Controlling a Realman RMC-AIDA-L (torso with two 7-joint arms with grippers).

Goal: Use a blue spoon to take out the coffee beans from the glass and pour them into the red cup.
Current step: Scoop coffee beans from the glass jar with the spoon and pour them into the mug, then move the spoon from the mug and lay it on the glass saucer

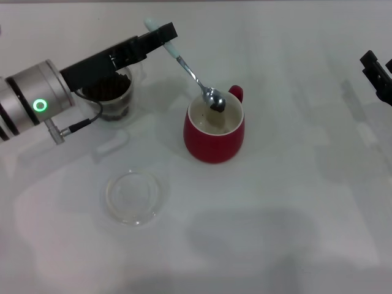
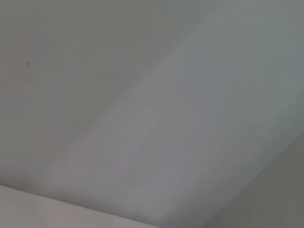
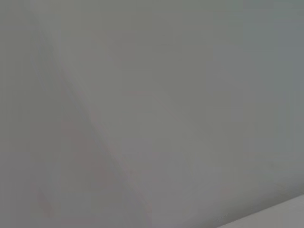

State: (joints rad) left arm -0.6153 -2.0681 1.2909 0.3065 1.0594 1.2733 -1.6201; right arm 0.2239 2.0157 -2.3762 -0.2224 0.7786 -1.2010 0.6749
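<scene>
In the head view my left gripper (image 1: 164, 32) is shut on the pale-blue handle of the blue spoon (image 1: 187, 66). The spoon slants down to the right, and its metal bowl, holding a few dark coffee beans (image 1: 217, 105), hangs over the mouth of the red cup (image 1: 214, 131). The red cup stands at the table's middle, white inside, handle at the far right. The glass (image 1: 113, 97) with dark beans stands to the left, partly hidden under my left arm. My right gripper (image 1: 378, 73) is parked at the right edge. Both wrist views show only blank grey surface.
A shallow clear round glass dish (image 1: 133, 196) lies on the white table (image 1: 294, 202) in front of the glass, left of centre. My left arm stretches in from the left edge across the glass.
</scene>
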